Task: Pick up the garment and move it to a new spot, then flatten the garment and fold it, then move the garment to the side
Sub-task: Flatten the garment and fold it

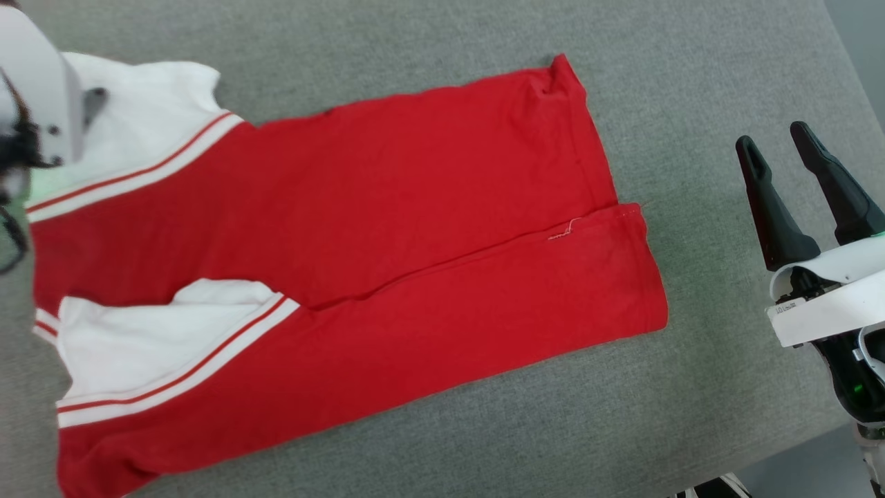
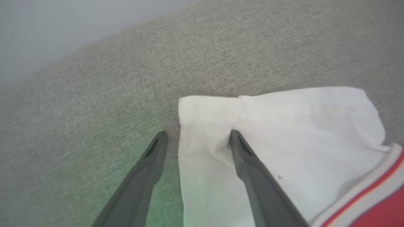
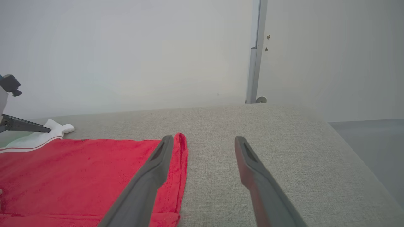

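Observation:
The garment (image 1: 359, 228) lies flat on the grey table (image 1: 691, 76), its red body folded lengthwise with two white, red-striped sleeves at the left. My left gripper (image 2: 195, 138) is open over the far white sleeve (image 2: 284, 126). One finger rests on the cloth, the other is over bare table, and the sleeve's edge lies between them. My left arm's pale casing (image 1: 38, 90) covers part of that sleeve. My right gripper (image 1: 778, 142) stands open to the right of the garment's hem (image 3: 183, 157), holding nothing.
The table's right edge (image 1: 854, 76) and near right corner border grey floor (image 1: 868, 28). A pale wall with a grey upright post (image 3: 255, 63) stands behind the table. Bare grey cloth surrounds the garment on the far, near and right sides.

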### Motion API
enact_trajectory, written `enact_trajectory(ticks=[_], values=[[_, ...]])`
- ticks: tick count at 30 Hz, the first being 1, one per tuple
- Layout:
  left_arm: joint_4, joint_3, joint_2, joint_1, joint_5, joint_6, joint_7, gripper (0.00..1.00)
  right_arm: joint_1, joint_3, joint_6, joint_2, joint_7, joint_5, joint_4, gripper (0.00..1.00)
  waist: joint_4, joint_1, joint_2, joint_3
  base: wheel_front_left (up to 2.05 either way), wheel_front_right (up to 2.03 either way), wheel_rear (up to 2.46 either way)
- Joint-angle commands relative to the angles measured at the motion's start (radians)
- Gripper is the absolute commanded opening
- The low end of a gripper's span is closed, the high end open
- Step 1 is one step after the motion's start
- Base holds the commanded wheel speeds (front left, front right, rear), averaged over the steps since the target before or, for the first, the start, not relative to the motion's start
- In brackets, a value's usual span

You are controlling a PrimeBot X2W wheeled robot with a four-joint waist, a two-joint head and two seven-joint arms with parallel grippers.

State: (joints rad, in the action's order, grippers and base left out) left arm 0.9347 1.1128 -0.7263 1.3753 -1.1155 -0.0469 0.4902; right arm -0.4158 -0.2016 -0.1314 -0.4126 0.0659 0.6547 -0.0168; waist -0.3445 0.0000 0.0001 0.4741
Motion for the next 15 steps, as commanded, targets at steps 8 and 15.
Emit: enact_trajectory(ticks=[8,15], values=[[0.047,0.023,0.034,0.003,-0.057,-0.054,0.216,0.00,-0.049,-0.053,0.002,-0.035,-0.042,0.019,0.020,1.00,0.006,0.0000,-0.0001,0.036,0.00,0.00,0.00],[0.027,-0.001,0.085,0.021,-0.096,-0.073,0.196,0.00,-0.231,-0.159,0.001,-0.110,-0.364,0.065,0.079,1.00,0.054,0.0000,-0.0001,0.047,0.00,0.00,0.00]])
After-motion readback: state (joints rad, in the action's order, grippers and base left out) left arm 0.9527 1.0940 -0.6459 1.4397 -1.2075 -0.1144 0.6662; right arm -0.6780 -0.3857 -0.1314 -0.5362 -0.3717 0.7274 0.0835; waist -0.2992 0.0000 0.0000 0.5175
